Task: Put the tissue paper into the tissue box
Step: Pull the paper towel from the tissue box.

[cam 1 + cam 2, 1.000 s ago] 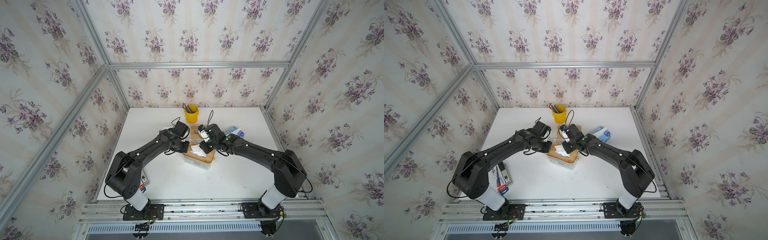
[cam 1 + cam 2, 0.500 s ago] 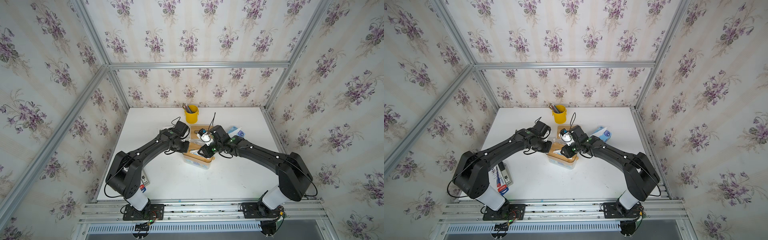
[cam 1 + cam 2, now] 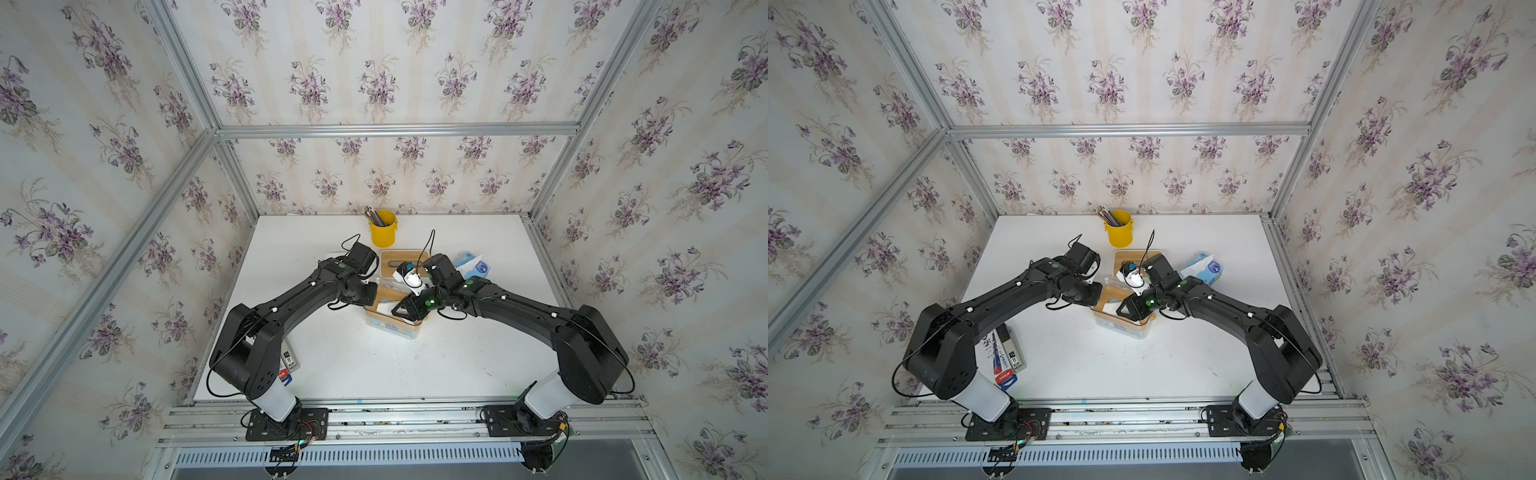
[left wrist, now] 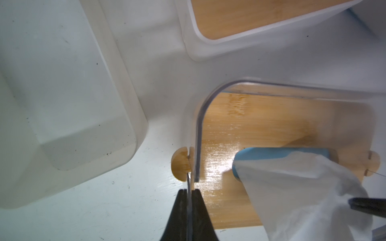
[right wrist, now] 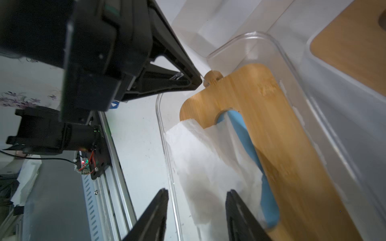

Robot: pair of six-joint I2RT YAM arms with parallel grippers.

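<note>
The clear tissue box [image 3: 390, 329] [image 3: 1121, 329] stands mid-table with a bamboo plate [image 5: 271, 125] [image 4: 261, 116] tilted inside it. White tissue paper [image 5: 208, 162] [image 4: 302, 187] comes out of a blue pack [image 5: 244, 133] through the plate's slot and lies inside the box. My left gripper [image 4: 189, 192] [image 3: 370, 295] is shut on a thin pale strip below the plate's round tab [image 4: 180, 162]. My right gripper [image 5: 196, 208] [image 3: 409, 309] is open astride the box wall [image 5: 165, 146], with one finger inside over the tissue.
A white box with a bamboo top stands just behind the tissue box. A yellow pencil cup [image 3: 382, 228] stands at the back and a blue tissue pack [image 3: 471, 266] to the right. Pen packs [image 3: 1005, 353] lie by the left arm's base. A white container [image 4: 73, 104] sits beside the box.
My right gripper has moved toward the near end of the box. The left arm has stayed put.
</note>
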